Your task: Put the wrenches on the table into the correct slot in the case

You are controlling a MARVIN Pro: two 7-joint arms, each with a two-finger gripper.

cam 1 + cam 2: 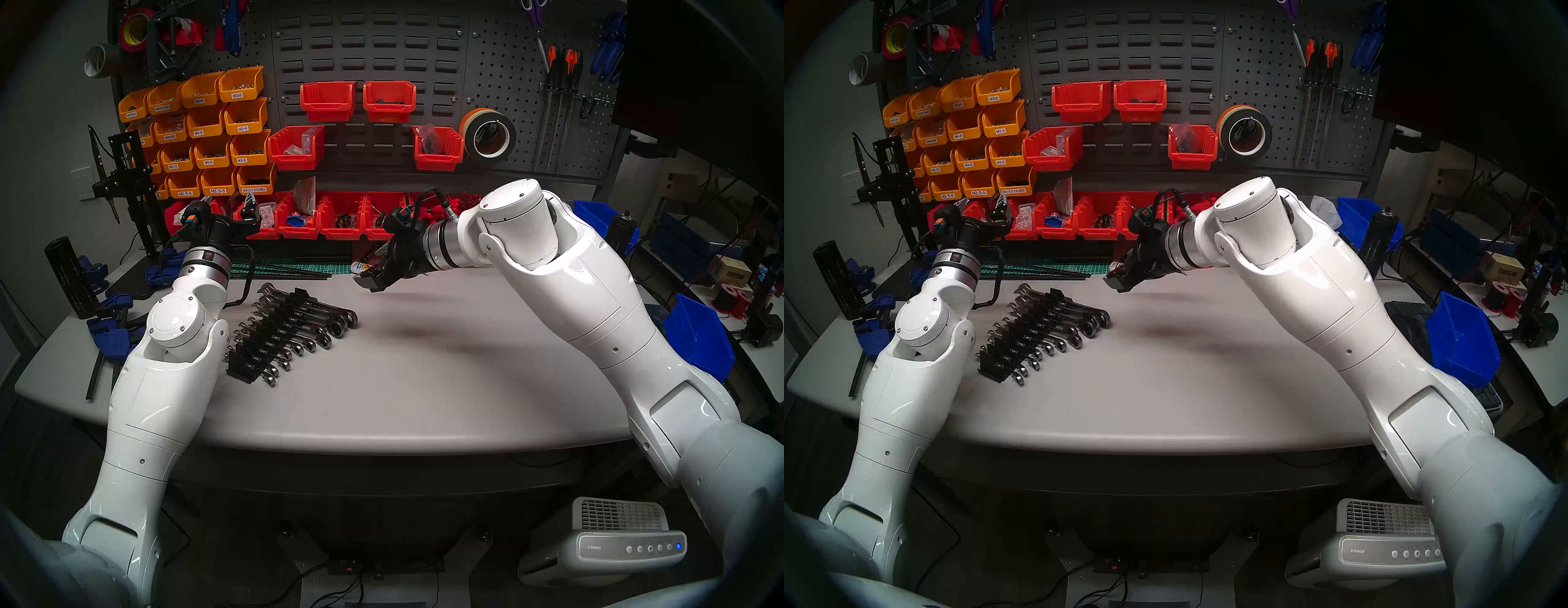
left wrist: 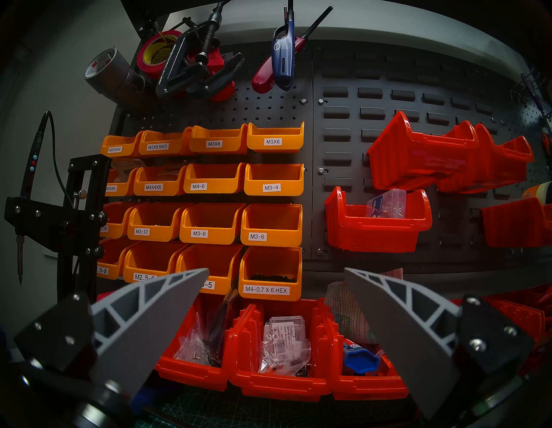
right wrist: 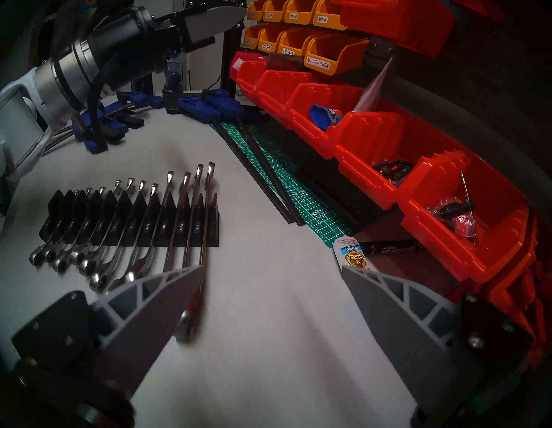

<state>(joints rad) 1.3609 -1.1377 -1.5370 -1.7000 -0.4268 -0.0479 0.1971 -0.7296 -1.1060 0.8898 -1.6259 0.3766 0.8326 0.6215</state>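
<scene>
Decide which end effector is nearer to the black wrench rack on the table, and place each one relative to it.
Right. The right end effector hangs open above the table just beyond the wrench rack's far end. The left end effector is raised farther back, open, facing the bins.

Chrome wrenches (image 3: 167, 236), black case (image 3: 191, 215) w/ white labels; grey table (image 1: 424, 382); green gridded mat (image 3: 286, 179).
</scene>
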